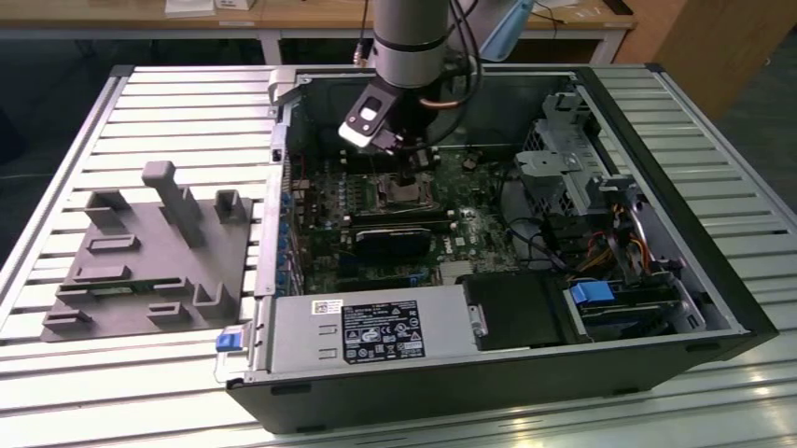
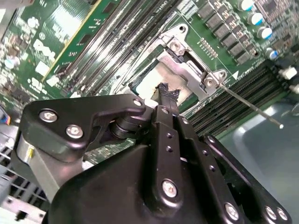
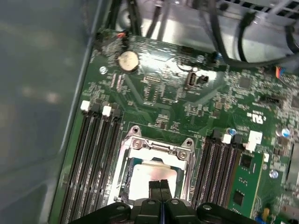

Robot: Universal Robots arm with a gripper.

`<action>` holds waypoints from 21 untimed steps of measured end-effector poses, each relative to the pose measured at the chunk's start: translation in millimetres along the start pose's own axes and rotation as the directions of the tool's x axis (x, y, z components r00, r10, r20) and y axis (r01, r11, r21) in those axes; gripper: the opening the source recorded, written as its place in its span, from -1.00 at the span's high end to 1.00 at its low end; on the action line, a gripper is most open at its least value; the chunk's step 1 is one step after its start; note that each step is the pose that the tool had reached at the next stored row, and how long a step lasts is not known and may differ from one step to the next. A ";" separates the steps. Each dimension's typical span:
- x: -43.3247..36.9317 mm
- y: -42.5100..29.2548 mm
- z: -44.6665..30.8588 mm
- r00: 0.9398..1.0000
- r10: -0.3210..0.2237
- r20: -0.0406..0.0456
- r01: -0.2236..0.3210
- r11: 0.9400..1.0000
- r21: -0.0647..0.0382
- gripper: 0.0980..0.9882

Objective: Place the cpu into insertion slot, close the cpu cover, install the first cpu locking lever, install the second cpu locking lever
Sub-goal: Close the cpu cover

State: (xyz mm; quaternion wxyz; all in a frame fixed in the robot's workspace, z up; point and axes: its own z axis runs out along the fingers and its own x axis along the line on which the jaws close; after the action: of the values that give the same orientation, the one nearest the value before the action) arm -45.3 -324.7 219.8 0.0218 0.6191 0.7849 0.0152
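Since the chip (image 3: 140, 179) lies flat in the socket (image 3: 124, 170), what matters now is how it takes pressure. The gripper (image 3: 161, 185) is pinched fully together with nothing between its fingers, and its tips are on or just above the chip's pale metal top; I cannot tell whether they touch.

The chip looks light, thin and stiff, with a smooth, slippery lid. It is probably fragile underneath, where it meets the socket contacts. It is best held by two opposite edges and pressed only gently from above.

The cover (image 2: 184, 70), a thin silver frame, seems to lie down around the chip, though how fully is unclear. It would likely bend if forced. One lever (image 2: 252, 106), a slim springy wire rod, sticks out free beside the socket.

The socket sits on a green board (image 3: 163, 93) between banks of long black memory slots (image 3: 93, 154), so there is little room to either side.

In the exterior view the board lies inside an open computer case (image 1: 704, 271) on a slatted metal table (image 1: 187, 103). A grey plastic fixture (image 1: 137, 261) stands on the exterior view's left, right beside the case.
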 end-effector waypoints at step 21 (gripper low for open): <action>0.0 0.0 0.5 0.928 -0.372 -0.015 0.372 0.928 -0.009 0.99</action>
State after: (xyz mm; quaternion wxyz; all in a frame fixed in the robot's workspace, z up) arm -45.3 -324.7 219.3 0.0195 0.4591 0.8880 0.0181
